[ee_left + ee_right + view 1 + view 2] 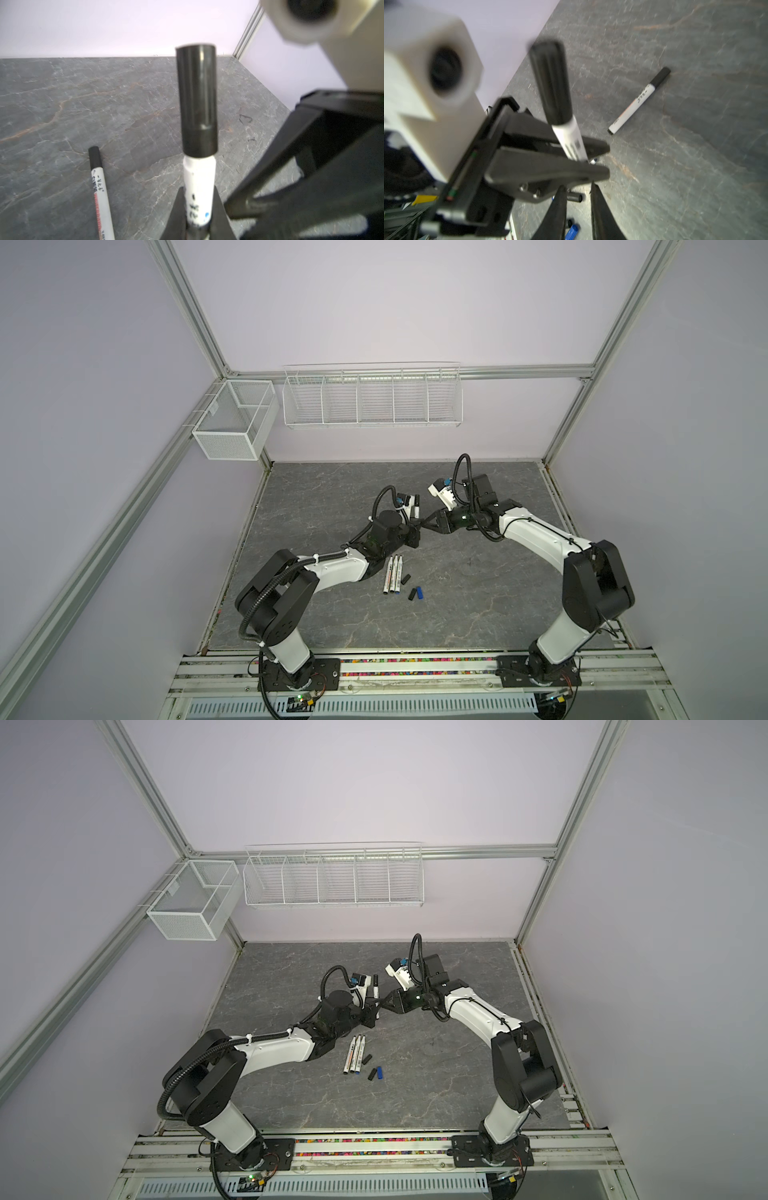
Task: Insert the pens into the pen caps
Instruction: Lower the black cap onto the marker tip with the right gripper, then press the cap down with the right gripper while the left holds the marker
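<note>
While the left pincer (198, 197) was clamped tight on the lower barrel of a pen (198, 176) w/ a black cap (197, 99) sitting on its tip, the right pincer (577, 187) hung just beside it, jaws a small way apart and nothing between them afaict. So that pair looked done imo, held up above the tabletop (478, 614). Another capped pen (639, 101) lay flat on it, off by itself. Rest of the job sat nearer the robot: three uncapped pens (393, 574) side by side, one w/ a blue end, plus two loose black caps (406, 577) and a blue cap (420, 593) just beside them.

What could go wrong from here, my guess: the two pincers were v close, so if the right one backed off at an angle it could clip the cap or the other pincer and knock the pen askew. Couldn't tell if the cap was pushed fully home either. If not, it might pop off when the pen gets set down. Also a round pen dropped carelessly could roll into the loose caps and scatter them. And blue cap right next to a black one = easy wrong pick.
</note>
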You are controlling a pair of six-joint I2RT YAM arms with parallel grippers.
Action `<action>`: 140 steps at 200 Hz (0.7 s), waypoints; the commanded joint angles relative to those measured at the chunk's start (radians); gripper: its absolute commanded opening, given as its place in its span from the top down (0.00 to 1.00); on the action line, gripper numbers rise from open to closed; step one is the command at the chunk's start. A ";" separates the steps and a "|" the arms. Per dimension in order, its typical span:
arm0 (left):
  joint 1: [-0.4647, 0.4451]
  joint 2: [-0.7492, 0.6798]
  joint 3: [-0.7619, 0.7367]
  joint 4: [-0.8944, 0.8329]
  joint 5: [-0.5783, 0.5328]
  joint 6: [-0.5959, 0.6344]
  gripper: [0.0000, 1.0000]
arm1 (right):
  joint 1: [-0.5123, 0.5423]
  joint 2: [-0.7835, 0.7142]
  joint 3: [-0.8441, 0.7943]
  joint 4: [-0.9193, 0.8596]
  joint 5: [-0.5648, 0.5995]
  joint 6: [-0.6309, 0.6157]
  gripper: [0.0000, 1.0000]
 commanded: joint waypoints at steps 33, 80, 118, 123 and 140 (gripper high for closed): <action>-0.011 -0.019 0.014 0.058 -0.043 0.054 1.00 | -0.029 -0.060 -0.035 0.030 -0.035 0.065 0.64; -0.045 -0.023 0.006 0.023 -0.046 0.162 1.00 | -0.068 -0.150 -0.076 0.110 0.060 0.129 0.57; -0.110 -0.040 -0.012 0.005 -0.087 0.290 1.00 | -0.073 -0.228 -0.082 0.150 0.126 0.145 0.55; -0.115 -0.043 -0.017 0.012 -0.087 0.297 1.00 | -0.073 -0.238 -0.086 0.165 0.129 0.153 0.55; -0.122 -0.052 -0.038 0.043 -0.090 0.300 1.00 | -0.072 -0.257 -0.087 0.182 0.153 0.165 0.54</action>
